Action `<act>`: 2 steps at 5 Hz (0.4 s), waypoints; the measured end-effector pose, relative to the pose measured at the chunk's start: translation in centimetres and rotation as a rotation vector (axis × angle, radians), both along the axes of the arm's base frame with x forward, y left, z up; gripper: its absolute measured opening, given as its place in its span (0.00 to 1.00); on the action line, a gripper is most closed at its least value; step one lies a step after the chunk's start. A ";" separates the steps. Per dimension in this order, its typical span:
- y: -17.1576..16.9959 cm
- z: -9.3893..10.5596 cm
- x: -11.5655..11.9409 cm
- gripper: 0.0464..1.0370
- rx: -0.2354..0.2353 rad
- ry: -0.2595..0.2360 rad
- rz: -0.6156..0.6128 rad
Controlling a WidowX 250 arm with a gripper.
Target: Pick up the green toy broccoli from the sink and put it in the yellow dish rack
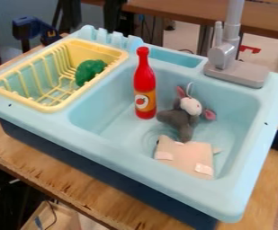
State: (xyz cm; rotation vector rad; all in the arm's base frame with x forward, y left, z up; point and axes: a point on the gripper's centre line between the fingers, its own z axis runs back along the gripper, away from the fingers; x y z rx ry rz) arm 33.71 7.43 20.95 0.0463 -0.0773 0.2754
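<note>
Gripper: can't tell if spread/closed. Red btl (145, 85) 11 o'clock in sink (108, 138), upright, prob. flat-based; grey plush (178, 117) 1 o'clock, slumped, prob. soft; beige pad (186, 154) 5 o'clock; green toy (89, 72) 10 o'clock, penned by rack (91, 48).

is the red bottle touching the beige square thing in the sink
Apart. The camera view shows a strip of bare sink floor between the base of the red bottle and the nearest corner of the beige square thing.

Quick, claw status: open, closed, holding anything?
Claw: can't tell if open, closed or holding something; the red bottle, gray plush toy and beige pouch are ungripped in the sink.
</note>
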 end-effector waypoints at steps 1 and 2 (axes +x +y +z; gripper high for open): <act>-1.2 3.1 -2.7 0.96 0.053 -0.038 -0.022; -2.5 3.5 -5.6 0.96 0.053 0.012 -0.071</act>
